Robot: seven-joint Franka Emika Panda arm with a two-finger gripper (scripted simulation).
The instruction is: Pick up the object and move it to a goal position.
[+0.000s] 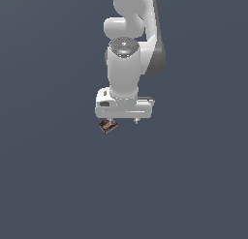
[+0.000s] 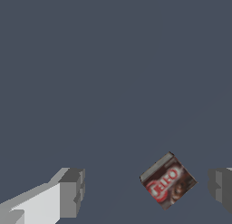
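The object point(image 1: 108, 126) is a small dark-brown box with a red and white label, turned at an angle on the grey floor. In the exterior view it shows just below the left end of the white gripper point(image 1: 124, 121). The wrist view has the object point(image 2: 167, 181) between the two grey fingers, much nearer one fingertip point(image 2: 220, 189) than the other fingertip point(image 2: 71, 193). The gripper point(image 2: 146, 191) is open and wide. Neither finger touches the box.
Besides the box and the gripper, only the plain dark grey floor point(image 1: 58, 175) and the white arm point(image 1: 127, 64) rising above the gripper are in view.
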